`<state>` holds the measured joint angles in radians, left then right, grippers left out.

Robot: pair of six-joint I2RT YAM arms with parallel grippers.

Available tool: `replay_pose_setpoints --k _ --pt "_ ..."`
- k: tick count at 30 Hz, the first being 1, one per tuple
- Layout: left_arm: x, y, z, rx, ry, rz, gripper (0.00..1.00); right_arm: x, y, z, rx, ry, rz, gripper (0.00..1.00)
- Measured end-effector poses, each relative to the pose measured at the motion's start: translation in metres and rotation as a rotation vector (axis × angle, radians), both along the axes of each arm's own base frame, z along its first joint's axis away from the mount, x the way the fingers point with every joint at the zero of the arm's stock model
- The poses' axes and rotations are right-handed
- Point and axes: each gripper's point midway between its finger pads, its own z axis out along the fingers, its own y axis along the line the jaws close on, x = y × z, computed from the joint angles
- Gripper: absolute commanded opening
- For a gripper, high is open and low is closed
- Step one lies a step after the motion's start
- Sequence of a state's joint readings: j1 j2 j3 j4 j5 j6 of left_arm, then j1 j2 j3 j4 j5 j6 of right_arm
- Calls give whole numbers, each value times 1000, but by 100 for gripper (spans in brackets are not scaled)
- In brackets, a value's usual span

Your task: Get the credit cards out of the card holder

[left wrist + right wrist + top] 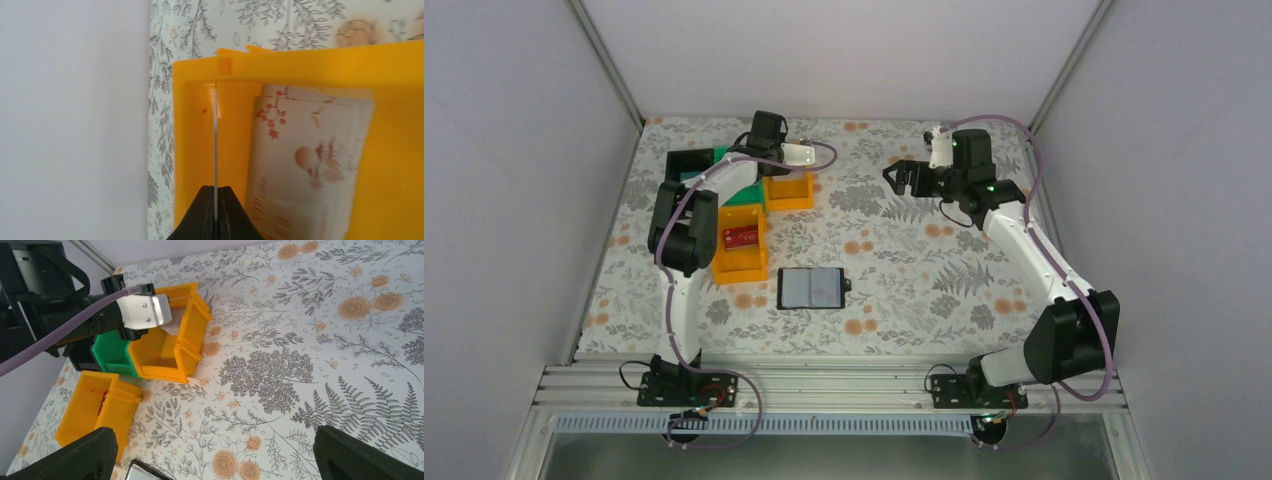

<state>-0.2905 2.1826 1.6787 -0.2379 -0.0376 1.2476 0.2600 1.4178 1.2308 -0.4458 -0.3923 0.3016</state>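
Over the far-left part of the counter, our left arm hangs above the far orange tray, and its jaws are pinched shut on a thin card that we see edge-on. That card's long axis runs straight out from the jaws toward the tray floor, so the coming release is, in our judgement, a plain drop: the tray lies directly beneath, with a whitish card already flat inside it, just beside the held edge. On that whitish card we read "VIP CARD" beside red blossom print. A red card lies in the nearer orange tray. The card holder lies open near the middle of the near edge, long axis along that edge, well apart from both pairs of jaws. Its two pale panels look bare from above, though we cannot be sure at this distance. Our right arm hovers toward the far-right corner with its jaws spread wide and nothing between them; the left jaws are slightly nearer the holder, but the right jaws are free
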Motion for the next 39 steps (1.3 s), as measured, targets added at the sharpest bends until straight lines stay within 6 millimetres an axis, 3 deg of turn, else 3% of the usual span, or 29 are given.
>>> replay_pose_setpoints --k 1,2,3,4,6,14,18,23,27,30,32,35,39 --pt "4 0 1 -2 -6 6 5 0 0 0 0 1 1 99" --pt "8 -1 1 -5 -11 13 14 0 0 0 0 1 1 99" --pt "9 -1 -1 -6 -8 16 31 0 0 0 0 1 1 99" --pt "9 -1 -2 -6 -4 19 42 0 0 0 0 1 1 99" --pt "7 -1 -5 -7 9 19 56 0 0 0 0 1 1 99" --pt "-1 -9 -3 -48 73 -18 75 -1 1 0 -4 0 12 99" --pt "2 -23 38 -123 79 -58 98 -3 2 -1 -2 4 23 99" --pt "-14 -37 110 -256 82 -109 100 -6 2 -3 0 15 28 88" --pt "-53 -45 165 -422 149 -108 100 -18 2 -23 -33 54 1 83" --pt "-98 -47 205 -559 220 -88 100 -44 17 -63 -93 134 4 85" --pt "-137 -43 219 -627 275 -66 98 -64 33 -90 -140 192 28 87" --pt "-190 -33 212 -679 368 -14 96 -90 58 -122 -204 259 76 90" --pt "-247 -18 154 -690 544 99 94 -113 88 -153 -261 314 131 90"
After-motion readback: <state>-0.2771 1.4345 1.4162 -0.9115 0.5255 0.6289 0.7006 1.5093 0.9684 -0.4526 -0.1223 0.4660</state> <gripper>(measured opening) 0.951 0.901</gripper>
